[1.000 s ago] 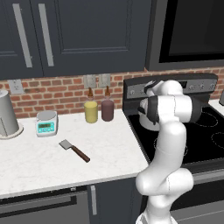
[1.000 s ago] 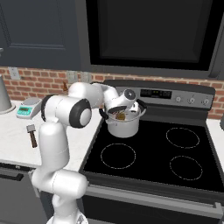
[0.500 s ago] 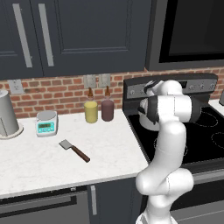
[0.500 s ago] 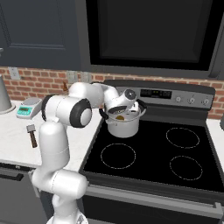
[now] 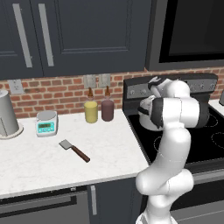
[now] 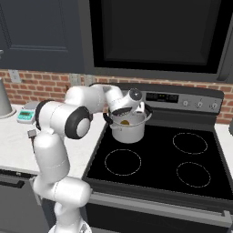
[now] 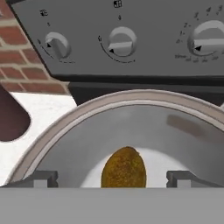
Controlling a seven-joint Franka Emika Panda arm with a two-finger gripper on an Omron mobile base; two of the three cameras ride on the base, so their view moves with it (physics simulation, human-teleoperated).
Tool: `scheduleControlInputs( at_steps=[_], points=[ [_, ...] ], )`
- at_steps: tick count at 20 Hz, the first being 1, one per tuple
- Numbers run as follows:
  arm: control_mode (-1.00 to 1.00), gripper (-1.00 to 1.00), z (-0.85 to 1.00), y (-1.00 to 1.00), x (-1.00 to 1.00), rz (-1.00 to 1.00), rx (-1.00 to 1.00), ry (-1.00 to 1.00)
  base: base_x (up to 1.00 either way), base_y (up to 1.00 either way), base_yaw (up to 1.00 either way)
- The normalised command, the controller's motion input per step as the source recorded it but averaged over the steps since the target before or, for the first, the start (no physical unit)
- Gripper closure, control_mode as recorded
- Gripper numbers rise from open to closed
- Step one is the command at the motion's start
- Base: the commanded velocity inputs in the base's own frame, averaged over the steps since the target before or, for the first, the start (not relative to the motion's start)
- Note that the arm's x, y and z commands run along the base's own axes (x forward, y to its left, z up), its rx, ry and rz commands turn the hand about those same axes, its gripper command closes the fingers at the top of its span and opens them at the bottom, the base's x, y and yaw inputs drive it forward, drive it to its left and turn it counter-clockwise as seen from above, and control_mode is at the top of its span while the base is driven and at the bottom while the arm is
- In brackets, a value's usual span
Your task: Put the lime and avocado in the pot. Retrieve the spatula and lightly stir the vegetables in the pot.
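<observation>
Pot [image 6: 128, 129]: steel, on the stove's rear left burner. Avocado [image 7: 124, 168]: inside the pot, on its floor. Gripper [image 7: 113, 179]: above the pot's mouth, jaws spread wide, holding nothing. Spatula [image 5: 75, 149]: flat on the counter, well left of the pot.

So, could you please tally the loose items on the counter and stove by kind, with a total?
Bottles: 2, one yellow bottle and one dark red bottle
Kitchen scale: 1
Spatula: 1
Grey canister: 1
Pot: 1
Avocado, in the pot: 1
Total: 7
</observation>
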Motion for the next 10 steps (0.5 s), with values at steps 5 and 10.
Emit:
scheduleControlInputs(
  at_steps=[5, 10],
  points=[
    [-1.0, -1.0, 0.51, 0.0, -0.44, -0.01, 0.01, 0.0, 0.0, 0.0, 0.0],
    [-1.0, -1.0, 0.43, 0.0, -0.61, -0.04, 0.0, 0.0, 0.0, 0.0, 0.0]
  ],
)
